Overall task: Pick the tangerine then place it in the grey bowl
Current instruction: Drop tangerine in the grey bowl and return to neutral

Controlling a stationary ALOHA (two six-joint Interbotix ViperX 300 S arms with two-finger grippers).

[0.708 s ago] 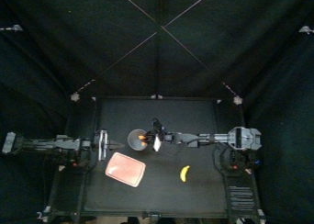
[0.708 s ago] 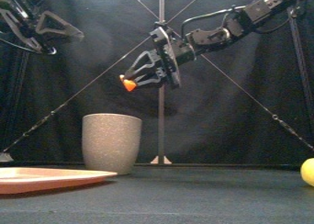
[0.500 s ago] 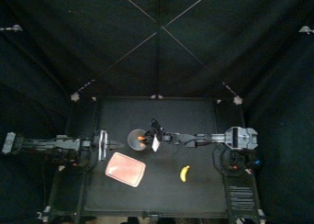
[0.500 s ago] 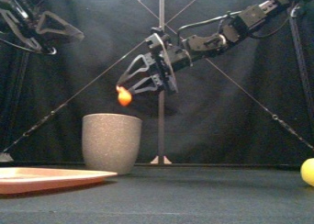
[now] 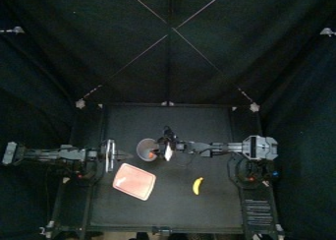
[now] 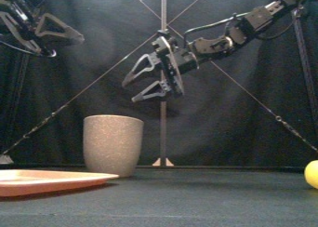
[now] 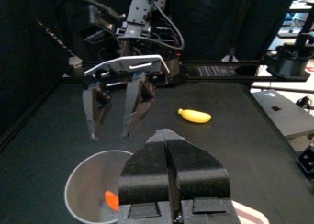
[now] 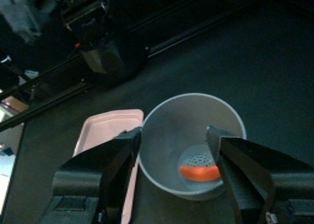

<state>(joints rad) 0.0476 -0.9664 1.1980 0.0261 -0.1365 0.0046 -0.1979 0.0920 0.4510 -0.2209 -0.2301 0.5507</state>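
The orange tangerine (image 8: 199, 173) lies at the bottom of the tall grey speckled cup (image 6: 113, 145), also seen as tangerine (image 7: 112, 199) in the left wrist view. My right gripper (image 6: 149, 82) hangs open just above the cup's rim (image 8: 172, 117) with nothing between its fingers; from above the right gripper (image 5: 165, 149) sits beside the cup (image 5: 148, 148). My left gripper (image 7: 170, 140) is shut and empty, resting at the table's left (image 5: 94, 157), pointed toward the cup.
A flat pink tray (image 5: 134, 181) lies in front of the cup, near the left front. A yellow toy banana (image 5: 198, 186) lies at the right front, also visible as banana (image 7: 193, 115).
The right gripper opened over the cup and the tangerine dropped out of it into the cup. The left arm has stayed still.
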